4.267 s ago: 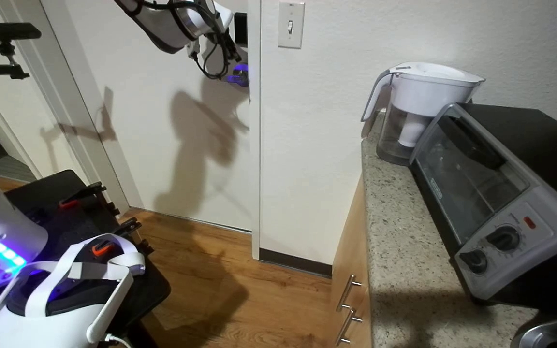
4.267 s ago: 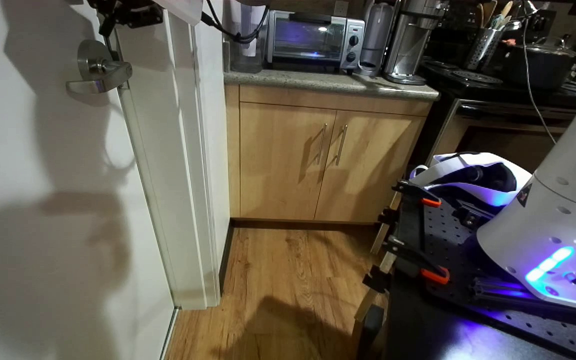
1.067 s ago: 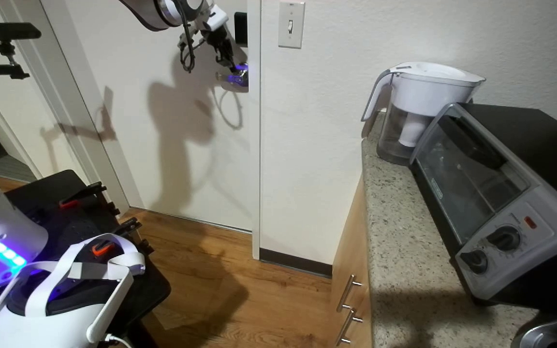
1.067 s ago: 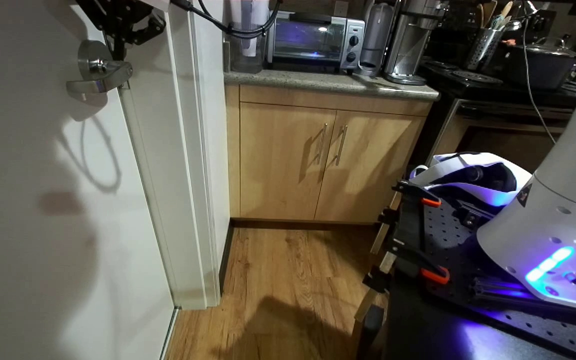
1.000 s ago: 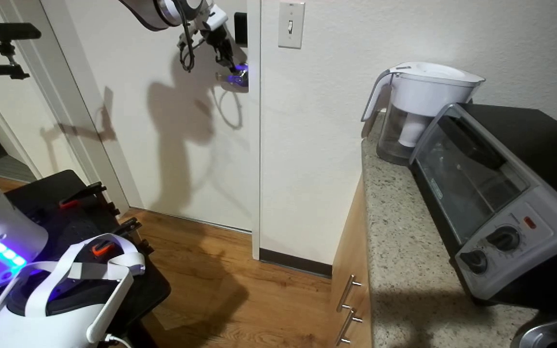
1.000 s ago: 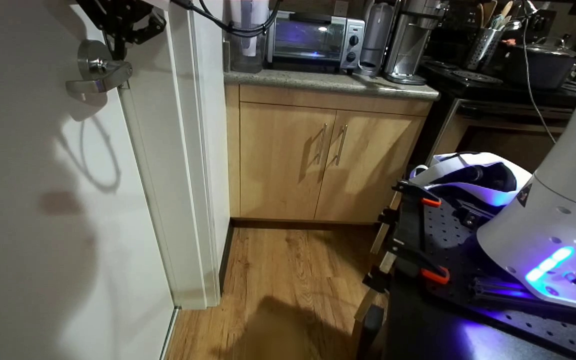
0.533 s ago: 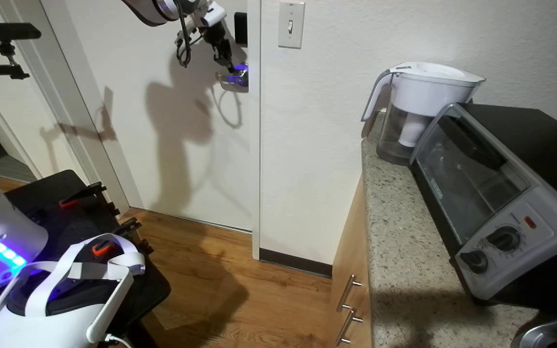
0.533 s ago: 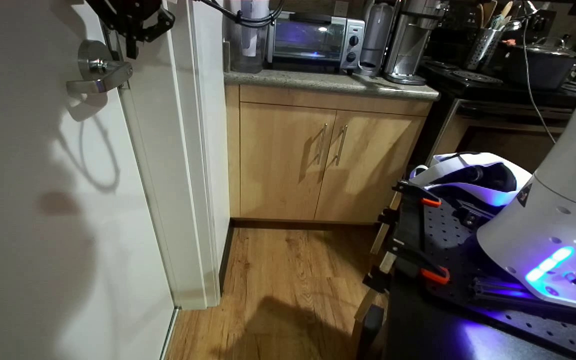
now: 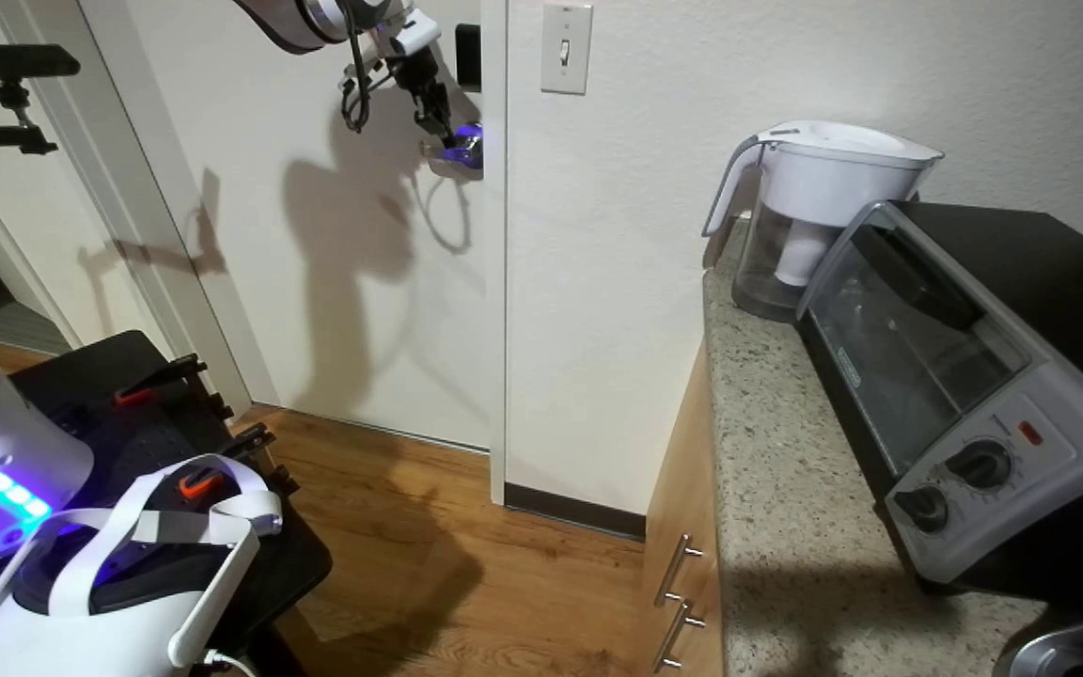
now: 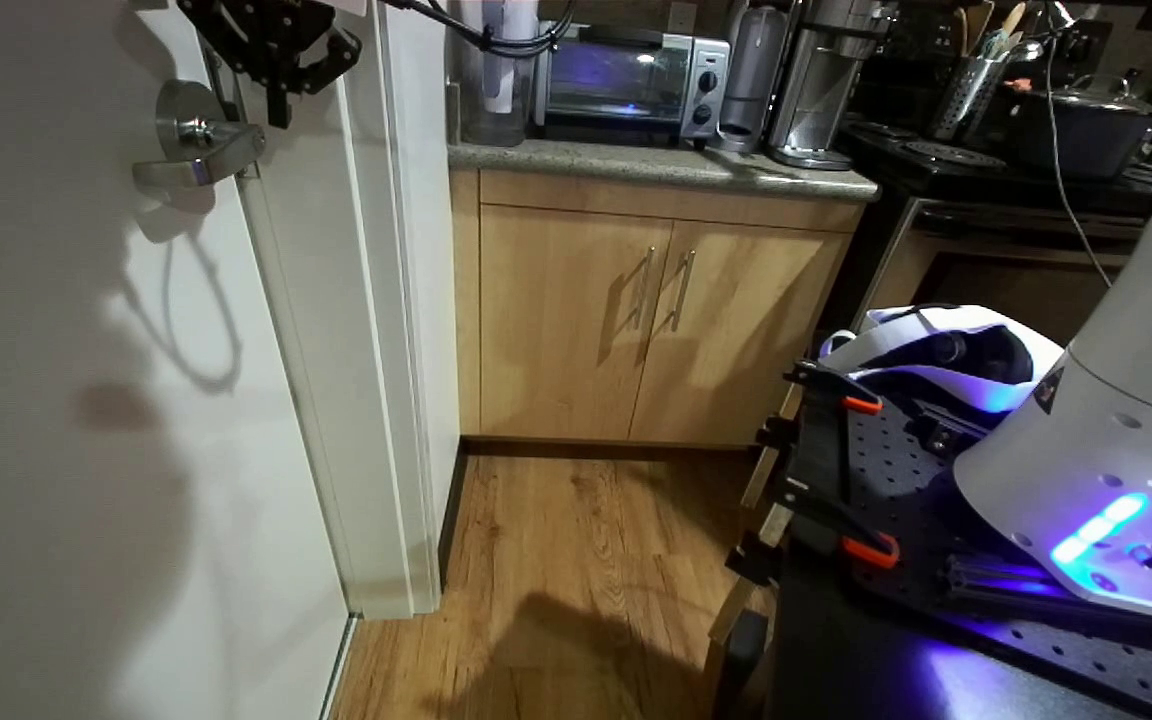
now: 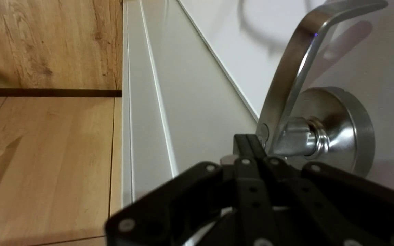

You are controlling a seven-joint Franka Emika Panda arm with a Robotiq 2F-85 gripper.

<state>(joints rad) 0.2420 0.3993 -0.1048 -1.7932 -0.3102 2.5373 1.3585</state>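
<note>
Kitchen corner: white door [image 9: 222, 141] in a pale frame [image 10: 336, 300], wood floor [image 9: 560, 574] below, stone-topped bench [image 9: 767, 470] beyond the frame.
Gripper [image 11: 247, 140]: jaws pressed together, nothing between them; the tips stand at the pivot end of the lever handle [image 11: 291, 68].
Contact: tips overlap the lever handle in the wrist view; a narrow gap shows in an exterior view, so the gripper appears near rather than touching.
Lever handle: mounted at the frame-side edge of the door, about level, free end pointing away from the frame; a round metal rose [image 11: 344, 112] sits behind it.
Positioning: judged from the pose, tip placement is the point of care. Confirm height and depth in more than one view before applying load.
Load point: pressure farther from the pivot should need less force; at the pivot end the tips could slip toward the frame.
Clearance: use the joined jaws as one firm probe, clear of the rose and the door face.
Light switch [image 9: 565, 52]: on the wall [image 9: 598, 235] beside the frame.
Bench: carries a water pitcher [image 9: 833, 188] just beside a toaster oven [image 9: 965, 376].
Headset [image 9: 142, 578]: lies near the robot base [image 9: 6, 423].
</note>
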